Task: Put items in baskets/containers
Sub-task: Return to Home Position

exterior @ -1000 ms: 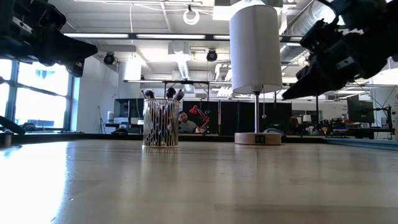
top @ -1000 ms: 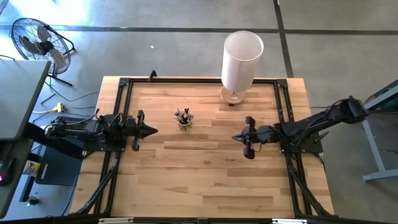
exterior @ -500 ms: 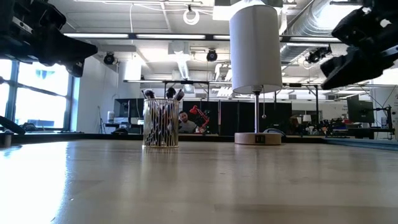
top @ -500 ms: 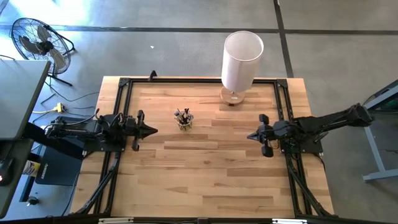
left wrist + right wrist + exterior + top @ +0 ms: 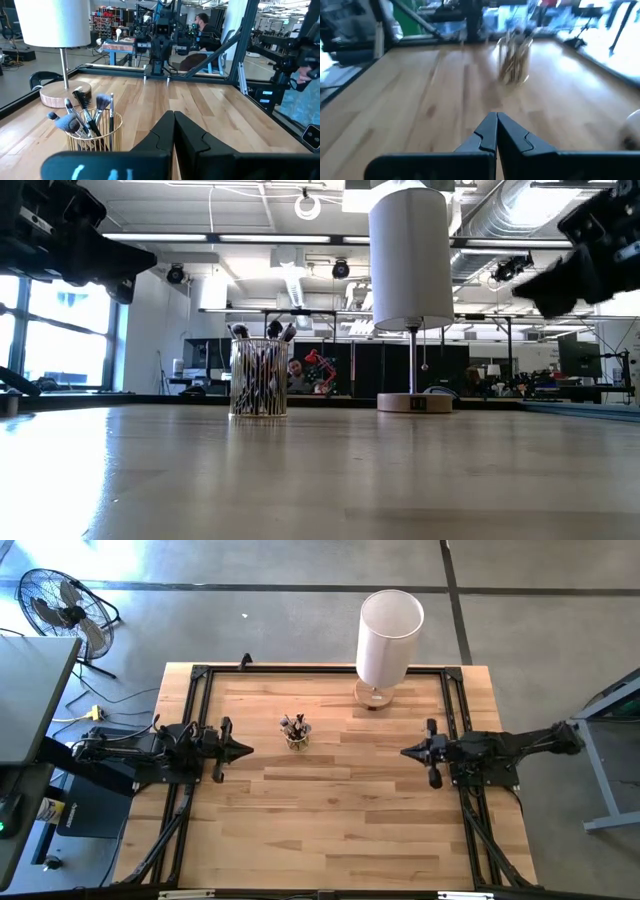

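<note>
pale wooden plank table (image 5: 330, 810), black metal frame (image 5: 300, 671) along far edge and both sides. small gold wire cup (image 5: 296, 740) upright on top, left of centre, makeup brushes (image 5: 294, 724) standing in it. white cylinder lamp (image 5: 388, 630) on round wooden base (image 5: 372, 696) near far edge, right of cup, well apart.

Daylight comes in from the windows (image 5: 60, 330) on one side and ceiling strip lights (image 5: 200, 237) fill in the rest, so the desk (image 5: 330, 810) looks bright, with only faint shadows. From table height the nearest wood is out of focus. The right wrist view is smeared all over. The wire cup (image 5: 512, 70) there is a streaky blur against blown-out glare.
</note>
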Controlling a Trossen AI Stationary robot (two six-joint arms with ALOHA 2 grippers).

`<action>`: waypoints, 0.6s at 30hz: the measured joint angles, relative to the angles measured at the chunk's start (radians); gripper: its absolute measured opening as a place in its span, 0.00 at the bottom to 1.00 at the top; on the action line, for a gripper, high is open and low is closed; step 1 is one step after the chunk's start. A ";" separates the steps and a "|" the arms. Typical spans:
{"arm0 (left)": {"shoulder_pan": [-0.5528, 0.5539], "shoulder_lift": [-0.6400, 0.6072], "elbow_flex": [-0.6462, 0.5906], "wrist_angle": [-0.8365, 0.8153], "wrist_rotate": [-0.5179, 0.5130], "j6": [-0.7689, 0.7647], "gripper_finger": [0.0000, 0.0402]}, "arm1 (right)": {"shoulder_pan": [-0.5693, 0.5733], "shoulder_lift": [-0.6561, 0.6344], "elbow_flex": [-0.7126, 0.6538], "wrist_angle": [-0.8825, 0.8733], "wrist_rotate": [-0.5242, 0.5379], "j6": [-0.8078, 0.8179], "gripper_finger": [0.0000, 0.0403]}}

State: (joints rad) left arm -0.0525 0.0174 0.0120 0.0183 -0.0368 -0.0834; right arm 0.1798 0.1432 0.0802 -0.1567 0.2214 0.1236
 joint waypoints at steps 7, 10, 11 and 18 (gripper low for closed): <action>0.000 0.000 0.000 0.001 0.000 0.000 0.00 | -0.053 -0.123 0.055 -0.110 0.023 -0.071 0.00; 0.000 0.000 0.000 0.001 0.000 0.000 0.00 | -0.063 -0.142 0.048 -0.100 -0.016 -0.072 0.00; 0.000 0.000 0.000 0.000 0.000 0.000 0.00 | -0.063 -0.137 0.045 -0.114 -0.017 -0.072 0.00; 0.000 0.000 0.000 0.001 0.000 0.000 0.00 | -0.062 -0.118 0.017 -0.117 -0.072 -0.080 0.00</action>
State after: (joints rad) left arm -0.0525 0.0174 0.0120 0.0189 -0.0367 -0.0834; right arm 0.1173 0.0252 0.0973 -0.2737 0.1490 0.0437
